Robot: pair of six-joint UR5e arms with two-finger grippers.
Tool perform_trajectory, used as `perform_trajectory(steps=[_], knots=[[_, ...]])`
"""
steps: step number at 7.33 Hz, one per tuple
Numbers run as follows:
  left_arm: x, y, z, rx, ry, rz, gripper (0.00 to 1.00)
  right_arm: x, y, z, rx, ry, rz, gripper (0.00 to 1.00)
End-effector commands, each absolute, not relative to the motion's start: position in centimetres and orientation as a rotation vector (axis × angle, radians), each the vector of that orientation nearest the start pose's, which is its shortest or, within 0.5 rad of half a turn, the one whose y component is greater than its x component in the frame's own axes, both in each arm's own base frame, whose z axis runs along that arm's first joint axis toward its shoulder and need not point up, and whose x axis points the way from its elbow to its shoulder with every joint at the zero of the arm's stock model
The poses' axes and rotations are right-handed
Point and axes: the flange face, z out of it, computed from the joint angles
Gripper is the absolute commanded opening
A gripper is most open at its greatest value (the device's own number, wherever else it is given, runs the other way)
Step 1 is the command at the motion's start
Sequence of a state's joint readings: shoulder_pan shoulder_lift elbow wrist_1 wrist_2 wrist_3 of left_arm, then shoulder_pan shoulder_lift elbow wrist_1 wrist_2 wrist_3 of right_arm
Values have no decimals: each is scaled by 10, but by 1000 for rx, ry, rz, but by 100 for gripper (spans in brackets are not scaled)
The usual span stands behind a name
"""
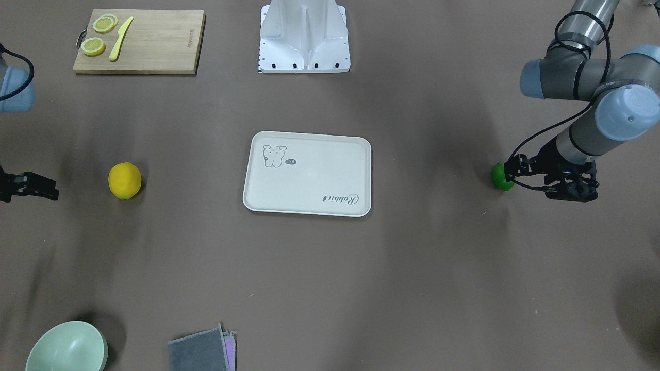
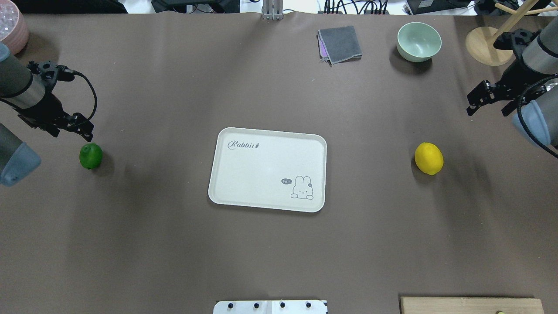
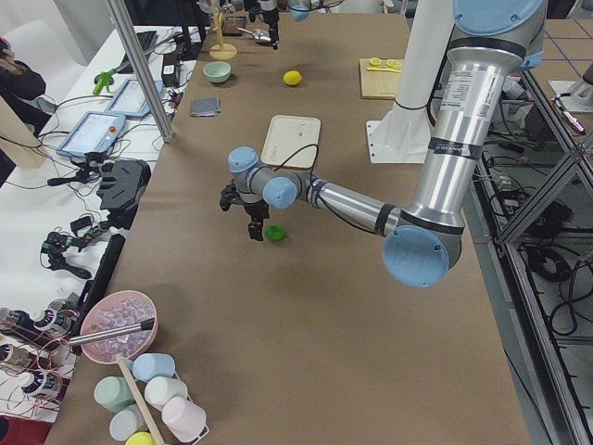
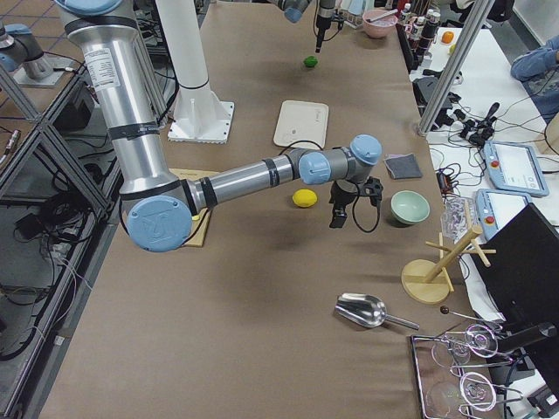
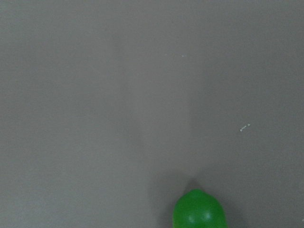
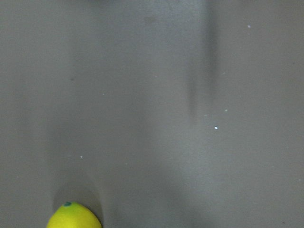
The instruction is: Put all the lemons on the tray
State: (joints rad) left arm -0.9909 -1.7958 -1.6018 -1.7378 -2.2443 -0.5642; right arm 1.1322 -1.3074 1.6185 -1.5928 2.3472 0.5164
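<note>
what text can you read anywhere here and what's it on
"Rabbit": script on the tray.
"hi": in the speech bubble on the tray.
Mark on the cutting board: too small to read.
Nothing else is legible.

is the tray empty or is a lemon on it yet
Empty. The tray shows only its printed picture; the yellow lemon and the green lemon both lie on the table, one each side.

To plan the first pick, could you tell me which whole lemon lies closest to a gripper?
The glossy dark green lemon, just beside the left gripper; the bright yellow oval lemon sits clearly farther from the right gripper.
</note>
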Motion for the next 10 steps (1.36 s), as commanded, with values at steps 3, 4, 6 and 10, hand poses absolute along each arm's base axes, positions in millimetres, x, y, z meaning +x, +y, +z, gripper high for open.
perform_trajectory(steps=[3,4,6,10], knots=[[289,-543,509,-103,836,143,97,-289,-560,447,-97,-821,-57,100],[297,-546,504,-141,869,136,97,-309,-554,444,-112,-816,-66,100],[304,-545,509,-150,867,143,97,-323,-546,449,-119,-798,-87,100],[312,-540,533,-190,845,143,97,-320,-535,473,-146,-785,-104,100]])
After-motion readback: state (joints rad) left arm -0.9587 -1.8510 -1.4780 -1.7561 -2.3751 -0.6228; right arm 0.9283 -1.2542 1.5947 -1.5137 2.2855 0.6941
